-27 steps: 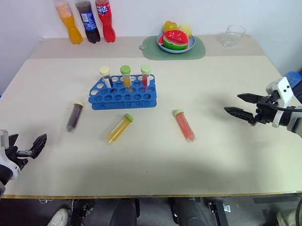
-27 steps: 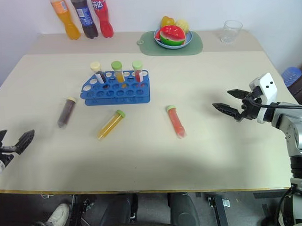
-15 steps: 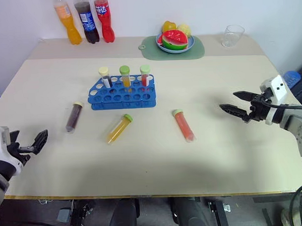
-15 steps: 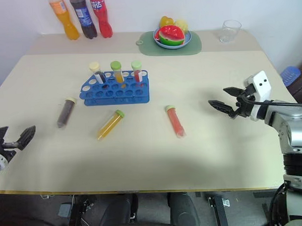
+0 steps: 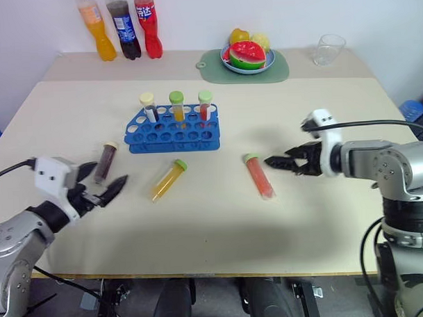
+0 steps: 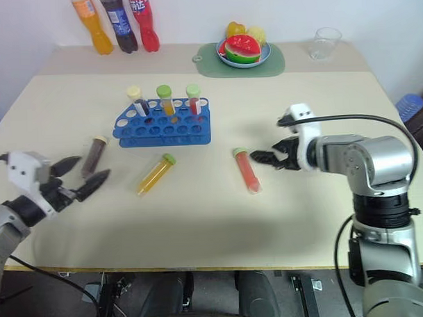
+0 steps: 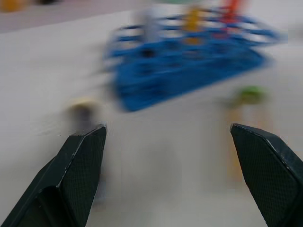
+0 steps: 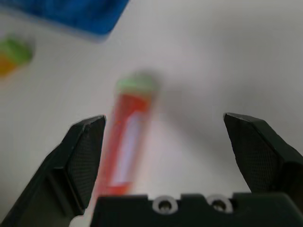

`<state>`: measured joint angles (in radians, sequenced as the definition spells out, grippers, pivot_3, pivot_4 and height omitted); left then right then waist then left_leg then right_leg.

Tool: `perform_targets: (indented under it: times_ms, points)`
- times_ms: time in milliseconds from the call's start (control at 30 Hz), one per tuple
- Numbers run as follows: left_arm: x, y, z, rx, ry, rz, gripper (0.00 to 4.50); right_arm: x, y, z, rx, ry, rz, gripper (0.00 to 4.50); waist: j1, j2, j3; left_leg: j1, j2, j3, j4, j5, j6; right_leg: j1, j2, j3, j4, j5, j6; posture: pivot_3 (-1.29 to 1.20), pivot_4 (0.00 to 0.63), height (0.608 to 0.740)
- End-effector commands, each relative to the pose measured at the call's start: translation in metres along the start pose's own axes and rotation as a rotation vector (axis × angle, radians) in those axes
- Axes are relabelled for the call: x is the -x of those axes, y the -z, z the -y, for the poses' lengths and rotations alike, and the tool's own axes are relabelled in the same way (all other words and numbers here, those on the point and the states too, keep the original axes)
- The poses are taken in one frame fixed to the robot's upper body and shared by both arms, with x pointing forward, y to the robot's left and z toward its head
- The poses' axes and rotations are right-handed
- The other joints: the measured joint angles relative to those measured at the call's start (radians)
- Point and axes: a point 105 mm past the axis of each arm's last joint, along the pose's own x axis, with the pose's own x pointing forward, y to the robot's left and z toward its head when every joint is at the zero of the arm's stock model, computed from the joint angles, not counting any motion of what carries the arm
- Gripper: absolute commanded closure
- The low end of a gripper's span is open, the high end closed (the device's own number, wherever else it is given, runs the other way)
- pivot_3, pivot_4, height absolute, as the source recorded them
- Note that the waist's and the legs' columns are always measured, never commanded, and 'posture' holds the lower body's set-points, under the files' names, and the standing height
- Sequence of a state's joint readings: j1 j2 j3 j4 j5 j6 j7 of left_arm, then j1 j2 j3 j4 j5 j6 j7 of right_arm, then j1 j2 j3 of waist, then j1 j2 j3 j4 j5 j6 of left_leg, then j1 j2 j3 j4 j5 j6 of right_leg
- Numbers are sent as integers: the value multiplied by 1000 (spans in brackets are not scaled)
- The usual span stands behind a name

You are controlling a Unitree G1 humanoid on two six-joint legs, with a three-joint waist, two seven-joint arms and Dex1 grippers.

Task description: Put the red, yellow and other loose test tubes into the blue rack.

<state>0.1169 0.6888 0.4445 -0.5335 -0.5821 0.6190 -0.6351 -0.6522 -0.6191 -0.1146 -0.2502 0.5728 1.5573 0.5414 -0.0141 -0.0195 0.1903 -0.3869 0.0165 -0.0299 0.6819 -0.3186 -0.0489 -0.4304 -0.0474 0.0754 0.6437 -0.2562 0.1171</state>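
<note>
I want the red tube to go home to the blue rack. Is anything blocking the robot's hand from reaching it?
Nothing visible is. The right gripper is open, just beside the red tube lying on the table, with bare tabletop between them. From there to the blue rack the tabletop is bare too.

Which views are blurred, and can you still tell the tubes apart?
Left wrist view: heavily smeared; blue rack and dark tube are only color blobs. Right wrist view: soft, but the red tube with its green cap is readable. Both eye views: sharp; yellow tube is clear.
</note>
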Motion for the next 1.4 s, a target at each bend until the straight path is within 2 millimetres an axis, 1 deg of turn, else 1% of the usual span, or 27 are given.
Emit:
perform_targets:
  times_ms: [33,100,200,300,367,433,500,667,733,767,800,867,933,967,1100,1167,1200,1233,1267,1300,1333,1400]
  points:
    - [-9,-12,39,-60,223,41,198,-1,-4,-3,20,67,-29,126,0,0,0,-1,0,0,0,0,0,0,0,0,0,0,0,0,150,734]
    - [-13,-13,56,-66,313,47,198,-5,-4,-2,12,84,-54,126,-1,0,0,-2,0,0,1,0,0,0,-1,0,-2,0,0,0,150,734]
    - [-15,-14,82,-63,442,65,198,-12,-11,-6,-8,57,-84,126,-8,0,0,-2,0,1,1,0,0,0,-1,0,-2,0,0,0,150,734]
    - [-14,-12,100,-72,515,69,198,-20,-14,-3,-49,87,-132,126,-20,0,0,-2,0,0,1,0,0,-1,0,0,0,0,0,0,150,734]
    - [-13,-10,106,-77,541,65,198,-25,-15,-4,-79,84,-161,126,-27,0,0,-2,0,0,1,0,0,-1,0,0,1,0,0,0,150,734]
    - [-11,-6,113,-95,569,51,198,-33,-17,-13,-101,47,-203,126,-30,0,0,-2,0,0,1,0,0,-1,0,0,1,0,0,0,150,734]
    - [-9,-1,113,-106,574,34,198,-39,-15,-19,-111,27,-248,126,-35,0,0,-2,0,0,1,0,0,-1,1,0,1,0,0,0,150,734]
    - [-5,2,116,-98,594,27,198,-48,-12,-20,-146,76,-311,126,-34,0,0,-2,0,0,1,0,0,-2,1,0,1,0,0,0,150,734]
    - [-2,4,119,-94,608,20,0,-51,-13,-23,-156,75,-324,641,-35,0,0,-2,0,0,1,0,0,-2,1,0,1,0,0,0,150,734]
    - [-2,5,119,-94,609,17,0,-52,-14,-24,-158,76,-329,960,-35,0,0,-2,0,0,1,0,0,-2,1,0,1,0,0,0,150,734]
    - [-2,7,119,-95,606,15,0,-52,-15,-25,-161,74,-332,1386,-36,0,0,-2,0,0,1,0,0,-2,1,0,1,0,0,0,150,734]
    - [-1,9,120,-96,604,12,0,-53,-16,-27,-165,70,-336,2523,-37,0,0,-2,1,0,1,0,1,-2,1,0,1,0,0,0,150,734]
    - [-1,9,120,-95,603,12,0,-53,-17,-29,-169,65,-340,3436,-37,0,0,-2,1,0,1,0,1,-2,1,0,1,0,0,0,150,734]
    - [-1,9,120,-95,602,14,0,-53,-17,-29,-170,64,-341,3758,-36,0,0,-2,1,0,1,0,1,-2,1,0,1,0,0,0,150,734]
    - [-3,10,118,-91,581,18,0,-45,-22,-39,-126,12,-315,3800,-31,0,0,-3,0,0,1,0,1,-2,1,0,1,0,0,0,150,734]
    - [-4,10,112,-77,541,26,0,-37,-34,-57,-29,-62,-185,3800,-30,1,0,-3,0,0,1,0,1,-2,1,0,0,0,0,0,150,734]
    - [-4,9,107,-61,508,36,0,-30,-43,-66,51,-73,-88,3800,-30,1,0,-4,1,0,1,0,1,-4,1,0,0,0,0,0,150,734]
    - [-6,8,97,-33,441,60,0,-25,-57,-71,161,-54,90,3800,-29,1,0,-4,1,-1,1,-1,1,-4,1,0,0,0,0,0,150,734]
    - [-7,6,88,-9,379,83,0,-20,-67,-77,271,-59,233,3800,-26,1,1,-5,1,-1,1,-1,2,-4,1,-1,0,0,1,0,150,734]
    - [-8,5,82,8,337,99,0,-15,-71,-84,369,-79,331,3800,-25,1,0,-5,1,-2,1,-1,2,-4,1,-2,-1,0,1,0,150,734]
    - [-10,4,73,20,276,118,0,-14,-73,-87,425,-109,407,3800,-27,1,0,-5,1,-2,1,-1,2,-3,1,-2,-2,0,1,0,150,734]
    - [-12,4,57,31,167,147,0,-13,-78,-89,413,-190,542,3800,-31,0,0,-4,1,-2,1,-1,2,-1,1,-3,-5,0,2,0,150,734]
